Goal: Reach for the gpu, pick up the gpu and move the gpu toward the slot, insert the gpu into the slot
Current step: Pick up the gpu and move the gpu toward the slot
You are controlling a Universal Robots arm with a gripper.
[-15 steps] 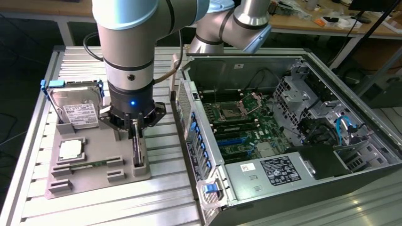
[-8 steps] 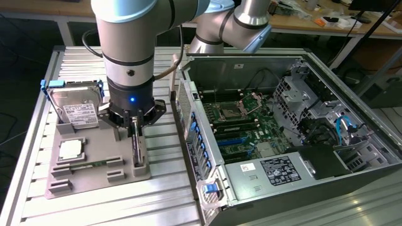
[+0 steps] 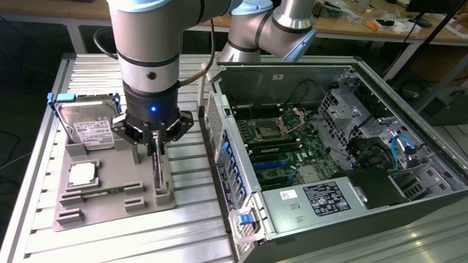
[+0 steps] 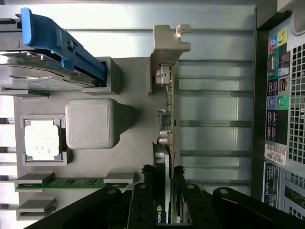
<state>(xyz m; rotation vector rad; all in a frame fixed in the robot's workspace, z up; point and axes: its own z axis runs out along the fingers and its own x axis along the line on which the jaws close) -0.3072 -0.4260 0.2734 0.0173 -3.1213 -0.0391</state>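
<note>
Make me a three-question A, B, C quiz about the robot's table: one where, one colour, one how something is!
1. Where is the gpu?
A. in the grey holder under the hand
B. inside the computer
C. on the floor
2. What colour are the hard drive's rails?
A. red
B. blue
C. yellow
3. How is the slot?
A. empty
B. holding the gpu
C. holding a memory stick
Answers: 1 A, the card stands on edge in the holder. 2 B, blue rails edge the drive. 3 A, nothing sits in the blue strip.
</note>
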